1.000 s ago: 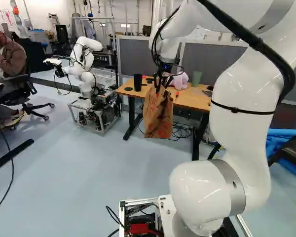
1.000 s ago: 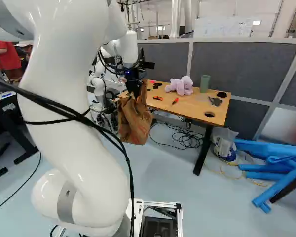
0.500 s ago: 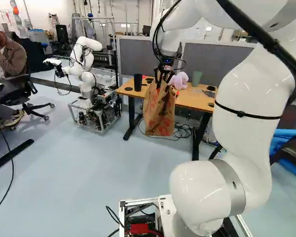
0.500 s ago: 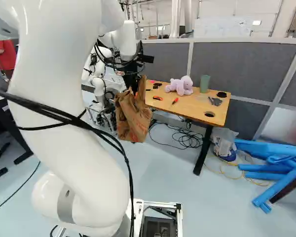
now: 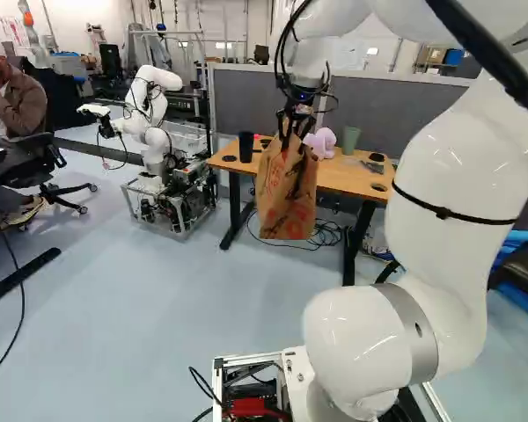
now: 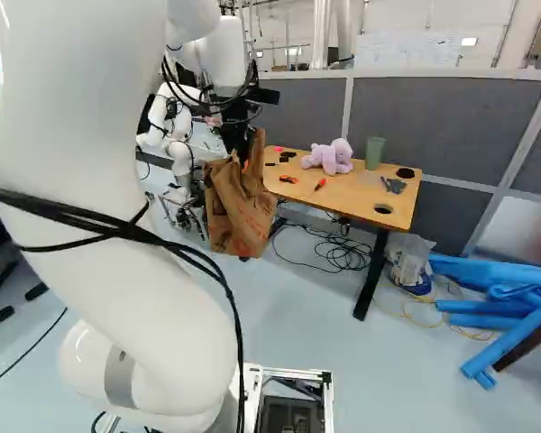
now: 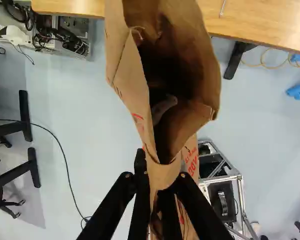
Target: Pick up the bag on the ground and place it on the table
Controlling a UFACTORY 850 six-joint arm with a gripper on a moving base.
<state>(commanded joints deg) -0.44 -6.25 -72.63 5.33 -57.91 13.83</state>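
In the left base view my gripper [image 5: 292,132] holds up the brown paper bag [image 5: 286,195], which hangs off the floor in front of the wooden table [image 5: 345,176]. The right base view shows the bag [image 6: 239,209] beside the table's left end. Seen from the wrist, the gripper [image 7: 158,187] is shut on the bag's near rim, with paper pinched between its two fingers. The bag's mouth gapes ahead of the fingers, and a small pale item [image 7: 164,107] lies inside it. The table's edge [image 7: 260,30] shows beyond the bag.
On the table stand a pink plush toy [image 6: 329,157], a green cup [image 6: 374,152] and a black cup [image 5: 245,146]; small tools lie there too. Another robot [image 5: 163,158] stands left of the table. Cables [image 6: 343,251] and blue rolls [image 6: 496,298] lie on the floor.
The arm has shifted against its lowest joint, lifting the bag slightly, with it drifting right in the left base view and left in the right base view. The base has not moved.
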